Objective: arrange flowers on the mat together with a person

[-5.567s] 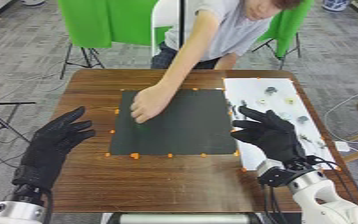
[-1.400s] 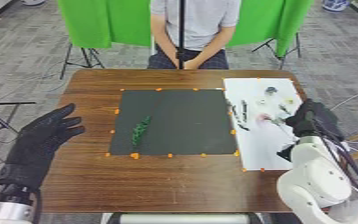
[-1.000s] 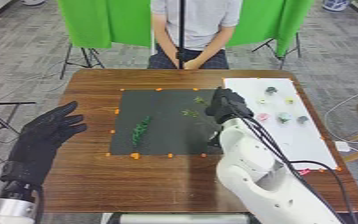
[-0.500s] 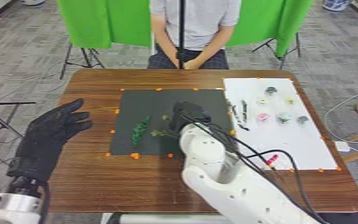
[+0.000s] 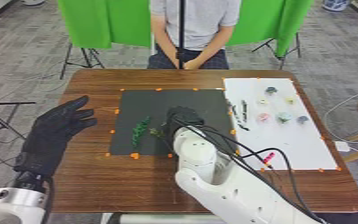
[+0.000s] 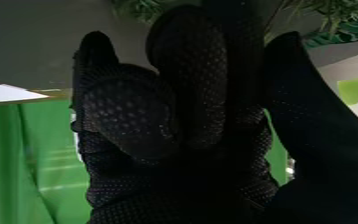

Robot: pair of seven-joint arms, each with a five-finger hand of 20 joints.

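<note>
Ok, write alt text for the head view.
A robot's black-gloved right hand is over a dark mat, right of a green leafy sprig; small flowers lie on a white sheet to the right. The open left hand is at the left edge of the wooden table.

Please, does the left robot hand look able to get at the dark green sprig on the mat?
Probably yes: nothing seems to stand between the left robot hand and the dark green sprig on the mat.

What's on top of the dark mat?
A dark green sprig lies left on the mat. The right hand, with a lighter green sprig, covers part of the middle; can't see under it.
</note>
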